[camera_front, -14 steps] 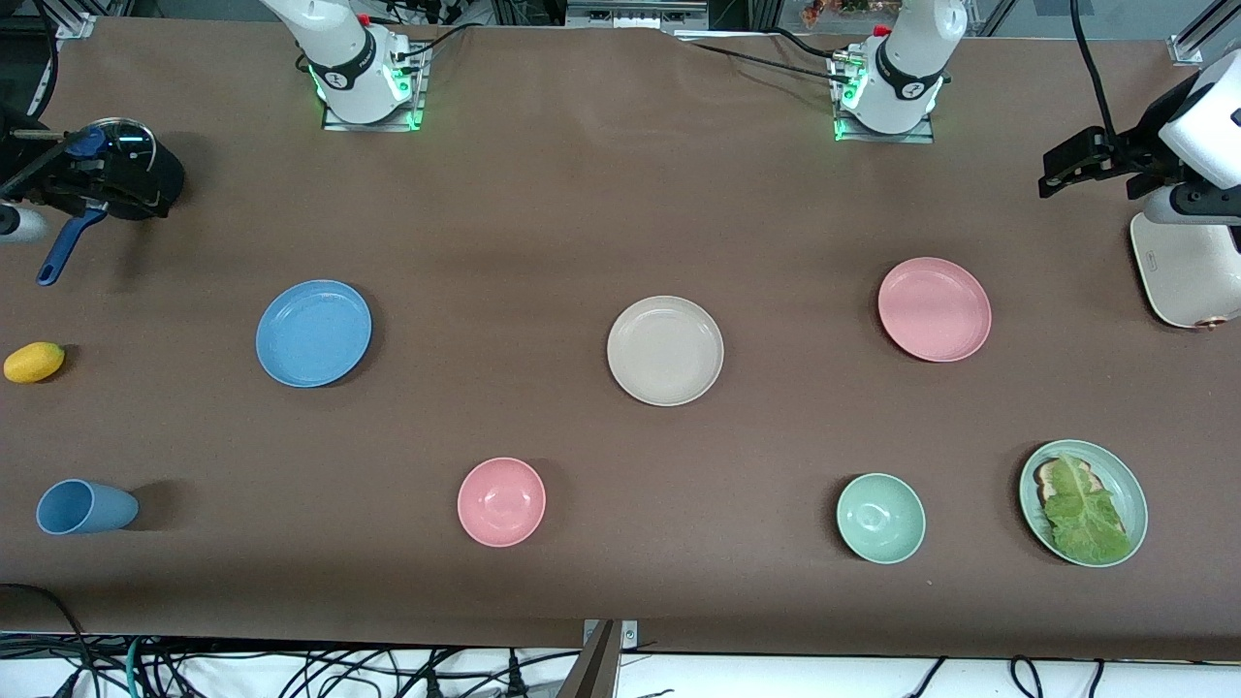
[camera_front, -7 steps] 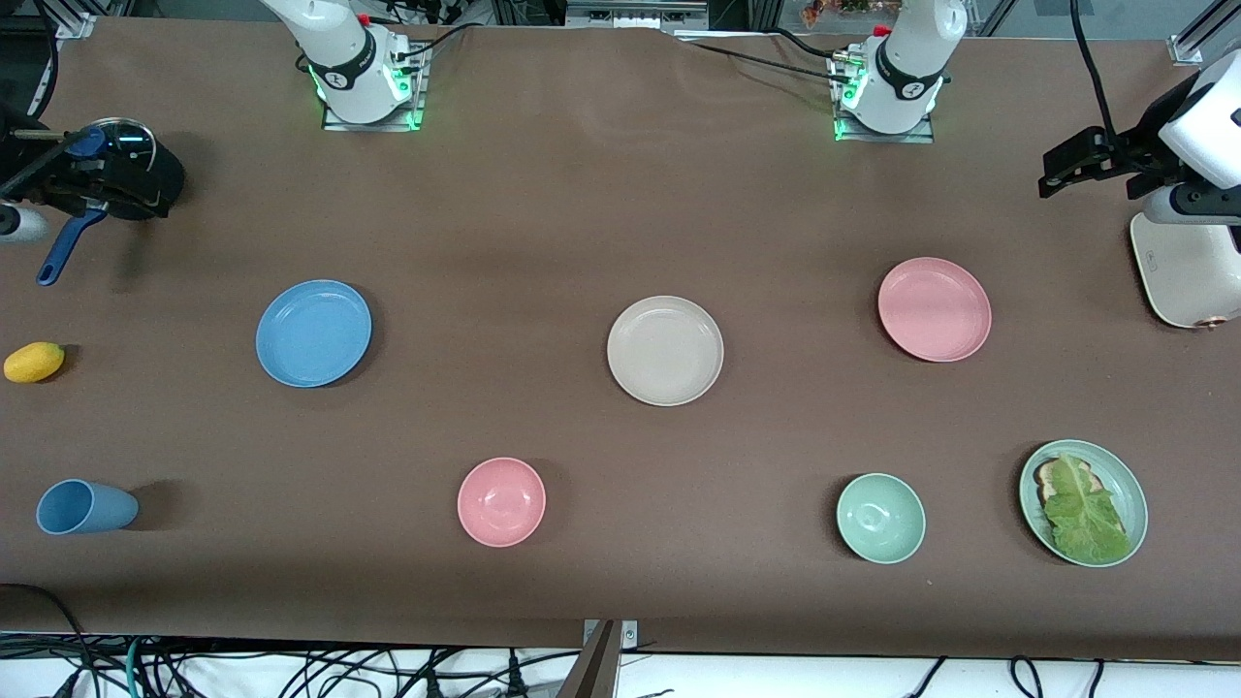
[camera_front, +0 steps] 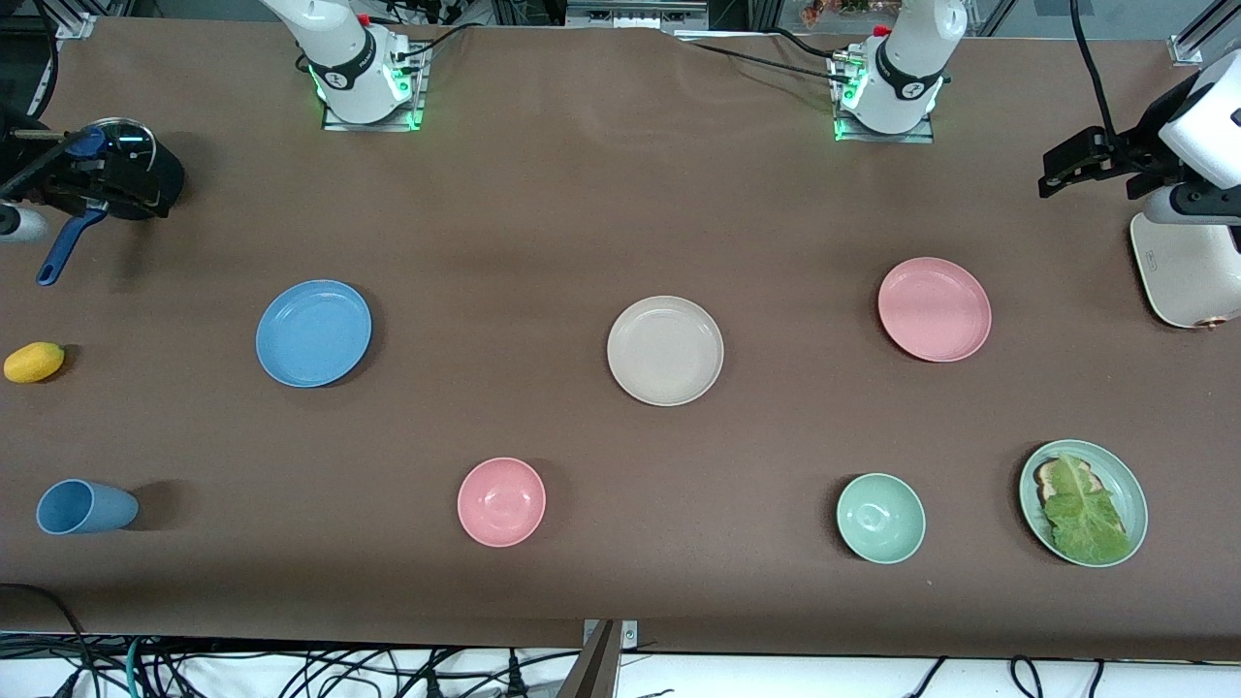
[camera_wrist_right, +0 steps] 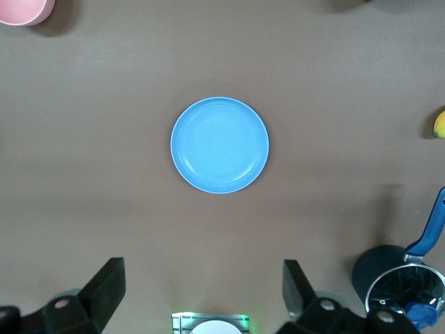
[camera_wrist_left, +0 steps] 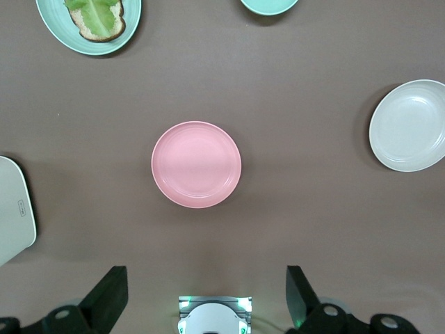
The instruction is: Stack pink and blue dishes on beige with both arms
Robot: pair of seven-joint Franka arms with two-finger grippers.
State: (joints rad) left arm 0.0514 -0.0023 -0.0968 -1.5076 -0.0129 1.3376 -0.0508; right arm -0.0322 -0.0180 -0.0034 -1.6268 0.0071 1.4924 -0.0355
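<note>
We note a brown matte table (camera_front: 582, 213) filling the view under even light. At 6 o'clock black cables (camera_front: 320, 674) tangle on a white floor. At 12 o'clock, aluminium framing (camera_front: 635, 14) runs along the table's edge.

blue plate (camera_front: 313, 333): plain sky blue, no pattern
pink plate (camera_front: 935, 309): plain soft pink
beige plate (camera_front: 665, 350): plain cream-beige
pink bowl (camera_front: 501, 501): plain pink, same shade as the pink plate
green bowl (camera_front: 880, 518): plain pale mint green
green plate (camera_front: 1129, 485): pale mint rim, carrying a bright green leaf on brown-crusted toast
blue cup (camera_front: 82, 507): plain mid blue
lemon (camera_front: 34, 362): yellow
pot (camera_front: 145, 174): black, with a dark blue handle and knob
toaster (camera_front: 1183, 276): cream-white
surface (camera_front: 582, 213): flat matte brown
left gripper (camera_wrist_left: 206, 299): black jaws
right gripper (camera_wrist_right: 203, 292): black jaws
arm bases (camera_front: 364, 78): white with dark grey rings, green lights glowing
</note>
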